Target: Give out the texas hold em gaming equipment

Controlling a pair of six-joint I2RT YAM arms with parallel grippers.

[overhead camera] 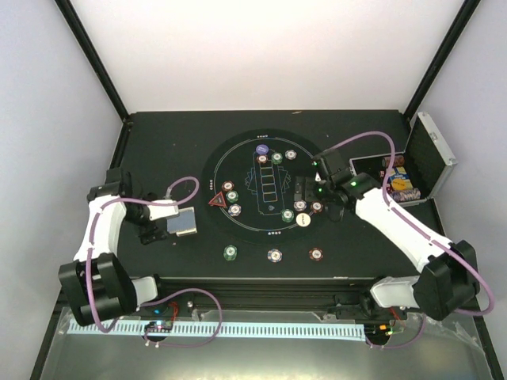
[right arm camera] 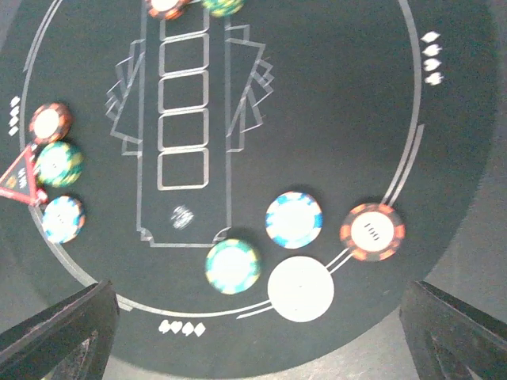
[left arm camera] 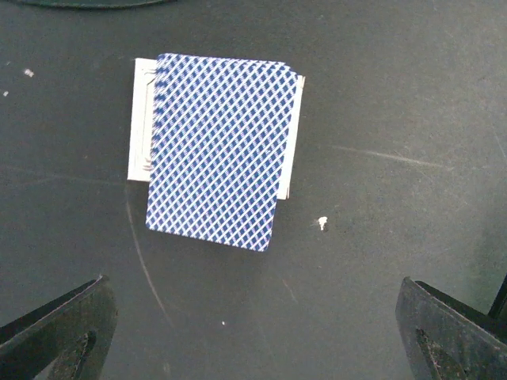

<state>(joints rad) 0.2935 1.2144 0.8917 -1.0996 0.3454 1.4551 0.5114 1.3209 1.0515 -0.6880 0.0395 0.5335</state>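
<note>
A stack of blue-backed playing cards (left arm camera: 218, 146) lies on the black table, its top card skewed; it also shows in the top view (overhead camera: 182, 222). My left gripper (left arm camera: 252, 297) is open and empty just short of the cards, and shows in the top view (overhead camera: 157, 229). My right gripper (right arm camera: 261, 294) is open and empty above a green chip (right arm camera: 232, 266), a blue chip (right arm camera: 294, 220), a maroon chip (right arm camera: 371, 231) and the white button (right arm camera: 300, 289); in the top view it (overhead camera: 303, 192) is at the mat's right side. The red triangle marker (overhead camera: 217, 202) lies at the mat's left with three chips (overhead camera: 232, 195).
The round black mat (overhead camera: 261, 226) holds several more chips at its top (overhead camera: 277, 157). Three chips lie on the table below the mat (overhead camera: 274, 255). The open silver case (overhead camera: 428, 154) with chips inside stands at the right.
</note>
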